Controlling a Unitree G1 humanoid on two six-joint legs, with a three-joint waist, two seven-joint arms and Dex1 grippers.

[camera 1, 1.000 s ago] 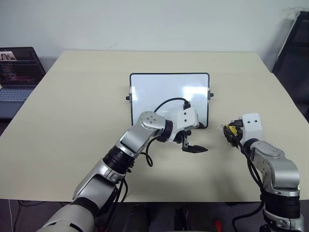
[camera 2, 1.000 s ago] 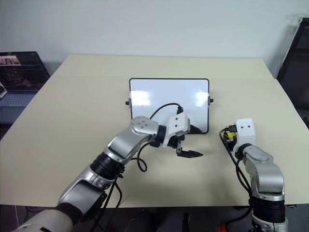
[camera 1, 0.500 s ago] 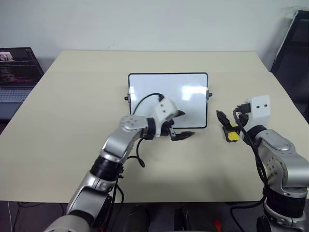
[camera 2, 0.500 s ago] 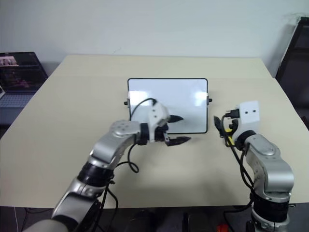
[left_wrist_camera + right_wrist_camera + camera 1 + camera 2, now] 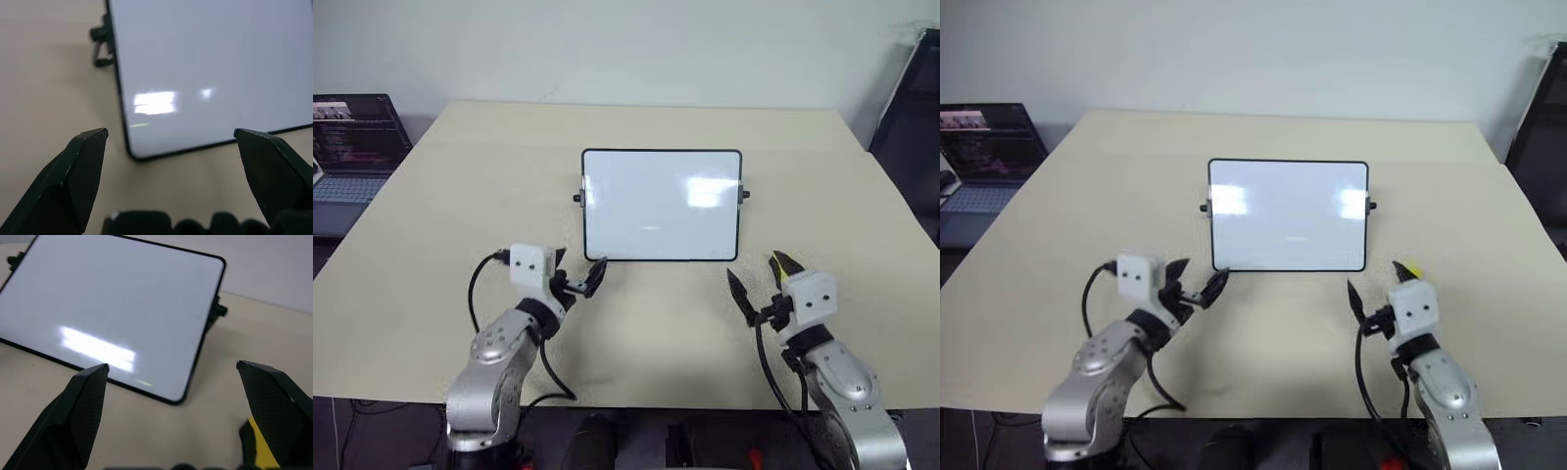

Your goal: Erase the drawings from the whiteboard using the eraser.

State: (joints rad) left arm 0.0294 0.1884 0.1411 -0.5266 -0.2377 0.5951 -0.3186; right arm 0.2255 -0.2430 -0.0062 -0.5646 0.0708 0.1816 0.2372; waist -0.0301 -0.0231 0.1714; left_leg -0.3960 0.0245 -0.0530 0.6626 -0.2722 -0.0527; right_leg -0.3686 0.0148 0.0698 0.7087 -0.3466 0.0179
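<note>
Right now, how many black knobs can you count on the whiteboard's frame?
2. One knob sits at the middle of the whiteboard's left edge, the other knob at the middle of its right edge. None seem hidden.

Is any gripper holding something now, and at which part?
Nothing is held. Left gripper and right gripper are open and empty; the eraser lies on the table.

A: The whiteboard (image 5: 661,206) looks glossy and smooth, with bright glare patches, inside a thin black frame that seems plastic.
B: And the table (image 5: 440,206)?
A: Matt, smooth beige, no shine.
B: The left tool (image 5: 171,134)?
A: Its fingers (image 5: 80,166) are dull black plastic; the right tool's fingers (image 5: 80,401) look finely textured.
</note>
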